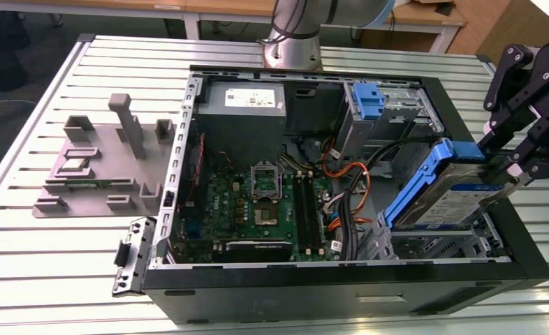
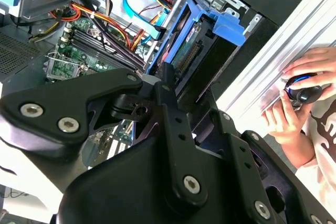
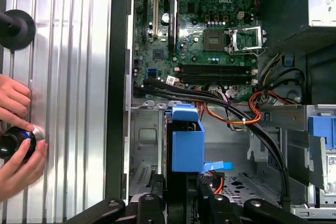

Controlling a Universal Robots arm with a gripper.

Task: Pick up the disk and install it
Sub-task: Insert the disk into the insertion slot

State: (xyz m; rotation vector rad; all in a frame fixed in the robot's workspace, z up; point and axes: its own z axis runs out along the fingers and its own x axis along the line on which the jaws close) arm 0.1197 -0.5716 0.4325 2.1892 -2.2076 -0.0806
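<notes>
Disk (image 1: 447, 199) sits clamped by one end in my claw (image 1: 509, 173); I judge it dense, rigid, shock-sensitive, best held by its edges.

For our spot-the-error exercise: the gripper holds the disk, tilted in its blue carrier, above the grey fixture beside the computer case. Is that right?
Not quite: the exterior view shows the gripper holding the disk, tilted in its blue carrier, above the drive cage inside the computer case.

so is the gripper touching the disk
Touching. In the exterior view the gripper clamps the raised end of the disk, holding it tilted.
</notes>
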